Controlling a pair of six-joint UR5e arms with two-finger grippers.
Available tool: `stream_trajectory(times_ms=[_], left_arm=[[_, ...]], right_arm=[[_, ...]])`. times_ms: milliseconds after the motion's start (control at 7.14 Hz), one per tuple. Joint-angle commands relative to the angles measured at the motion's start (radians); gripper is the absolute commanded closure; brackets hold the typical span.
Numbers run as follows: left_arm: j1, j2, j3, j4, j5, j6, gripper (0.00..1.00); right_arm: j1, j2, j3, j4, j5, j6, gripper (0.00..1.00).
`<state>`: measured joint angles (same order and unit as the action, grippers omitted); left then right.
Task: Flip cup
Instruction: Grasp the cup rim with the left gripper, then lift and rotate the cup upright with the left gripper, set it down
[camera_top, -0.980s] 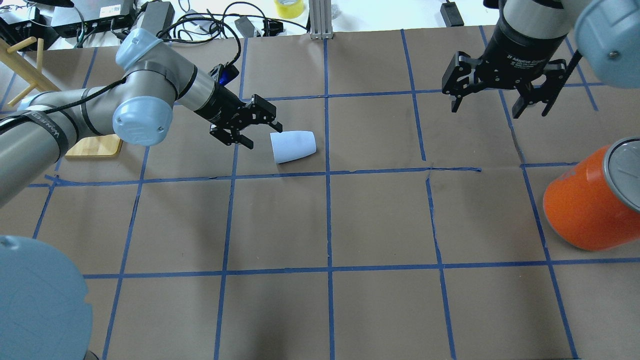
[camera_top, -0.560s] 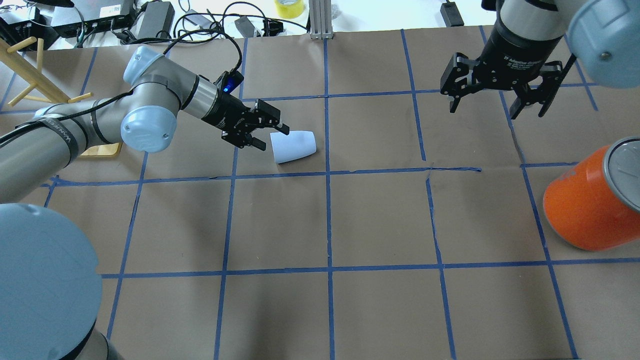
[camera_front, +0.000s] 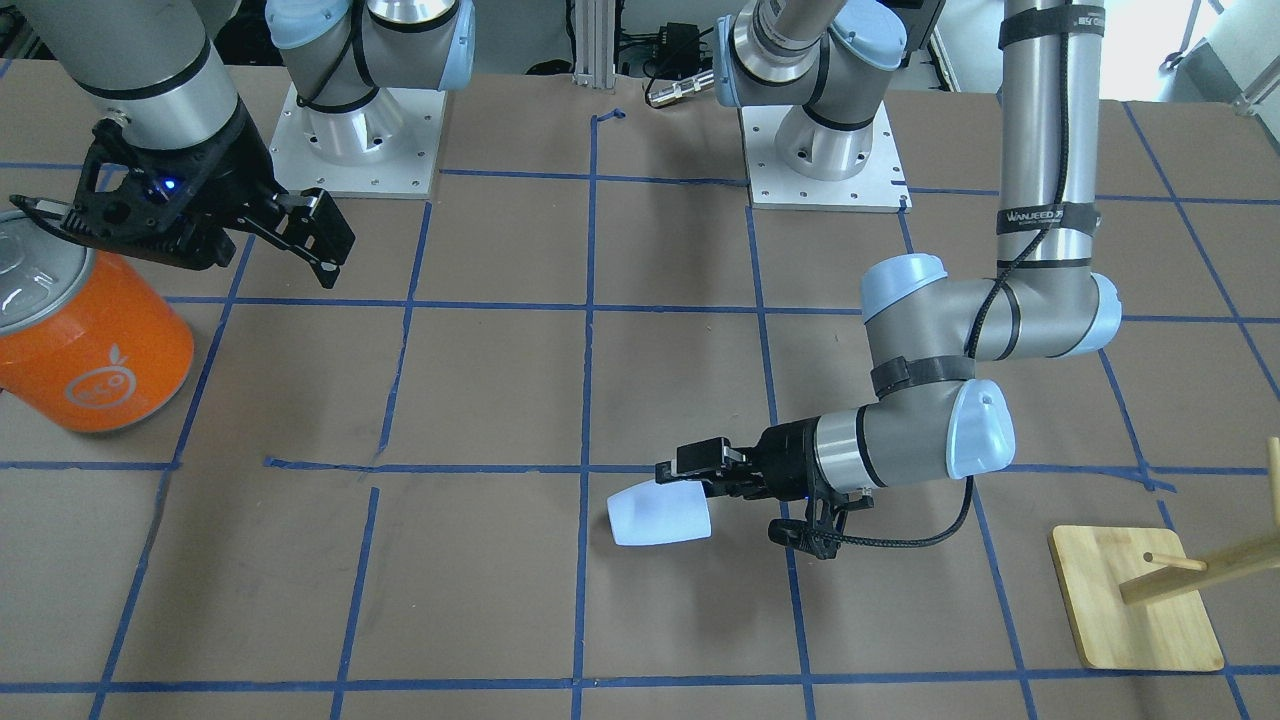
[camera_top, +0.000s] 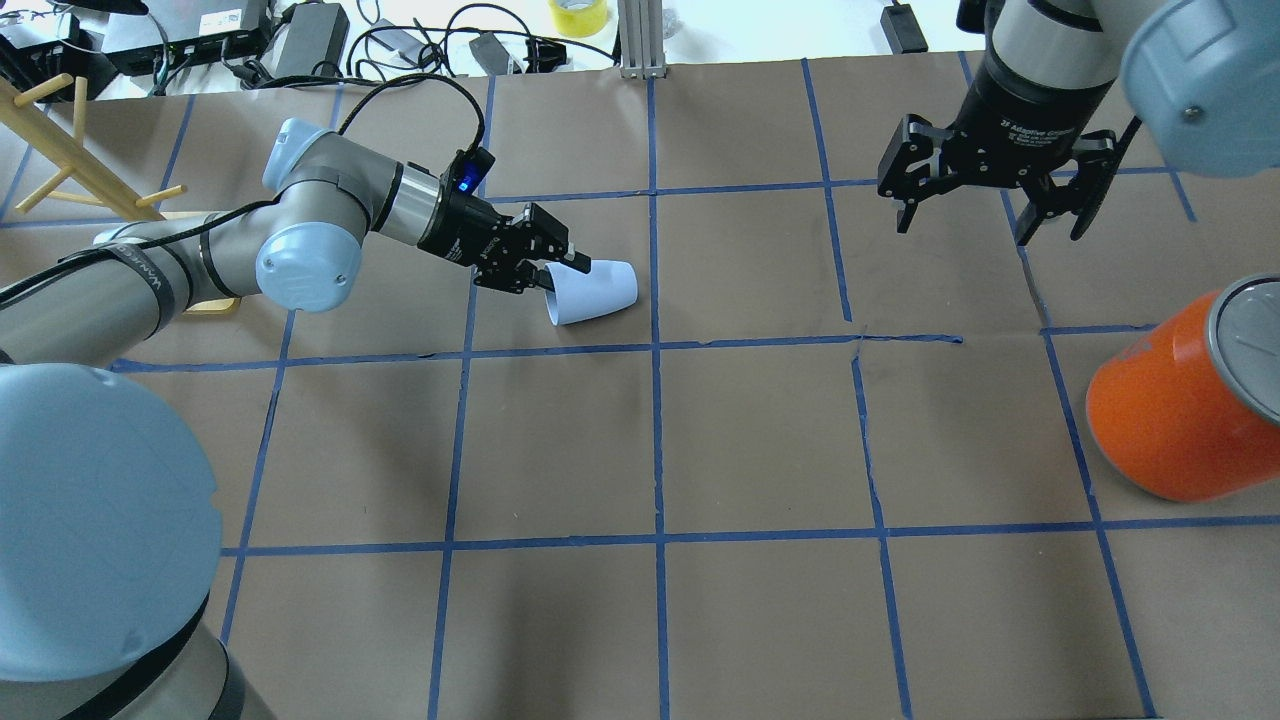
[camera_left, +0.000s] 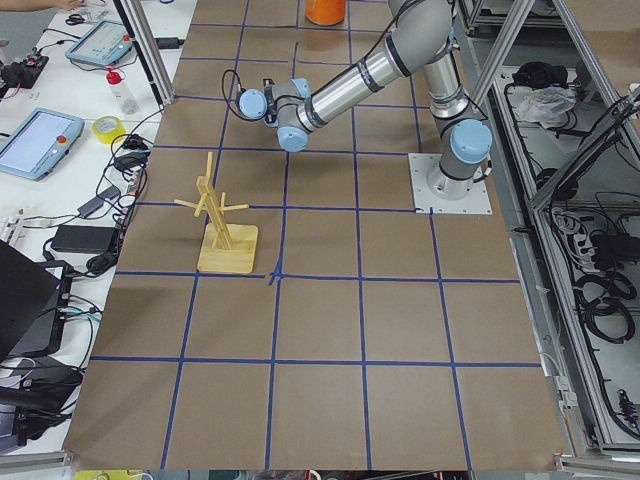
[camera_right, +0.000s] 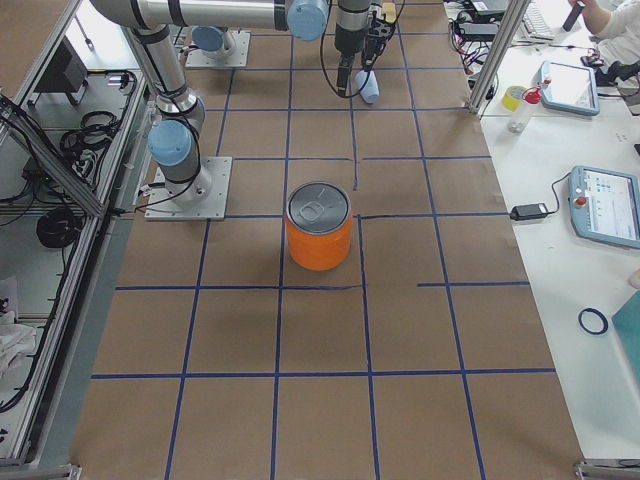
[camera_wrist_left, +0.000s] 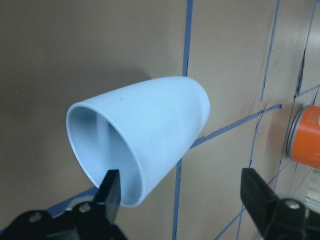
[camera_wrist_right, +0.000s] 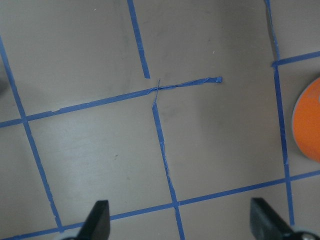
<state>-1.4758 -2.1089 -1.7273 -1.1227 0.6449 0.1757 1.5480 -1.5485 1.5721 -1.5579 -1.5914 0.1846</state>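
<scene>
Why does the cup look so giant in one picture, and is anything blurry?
Left wrist view: the cup is right by the lens, filling about a quarter of the frame; the fingers of the left gripper look slightly soft. Overhead view: the pale arm joint at lower left is close and blurred.

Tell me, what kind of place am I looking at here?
Probably a robotics lab or test cell. A left arm and a right arm are bolted to a table marked with a blue tape grid, and touchscreen pads lie on a bench alongside.
</scene>
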Motion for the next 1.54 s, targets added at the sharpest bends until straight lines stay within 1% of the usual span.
stream_trajectory(times_ms=[0,280,420,560,700,840,980,1120,1400], left_arm=[[0.0,-0.013,0.002,0.0,-0.064,-0.007,1.0],[0.0,0.0,0.009,0.001,-0.056,-0.042,1.0],[0.0,0.027,0.04,0.015,0.002,-0.185,1.0],[0.0,0.055,0.108,0.061,0.194,-0.332,1.0],[0.0,0.078,0.177,0.032,0.366,-0.356,1.0],[0.0,0.09,0.221,0.008,0.583,-0.345,1.0],[-0.006,0.101,0.242,-0.021,0.765,-0.209,1.0],[-0.003,0.105,0.244,-0.043,0.87,-0.01,1.0],[0.008,0.077,0.241,-0.031,0.909,0.031,1.0]], right_arm=[[0.001,0.001,0.003,0.007,-0.002,-0.002,0.0],[0.001,0.001,0.003,0.007,-0.001,-0.002,0.0],[0.001,0.001,0.003,0.007,-0.001,-0.002,0.0],[0.001,0.001,0.003,0.007,-0.001,-0.002,0.0],[0.0,0.001,0.003,0.007,0.001,-0.004,0.0],[0.001,0.002,0.003,-0.007,0.007,-0.002,0.0],[0.001,0.002,0.003,-0.007,0.001,-0.005,0.0],[0.001,0.002,0.003,-0.005,-0.001,-0.008,0.0],[0.001,0.002,0.003,-0.005,0.001,-0.01,0.0]])
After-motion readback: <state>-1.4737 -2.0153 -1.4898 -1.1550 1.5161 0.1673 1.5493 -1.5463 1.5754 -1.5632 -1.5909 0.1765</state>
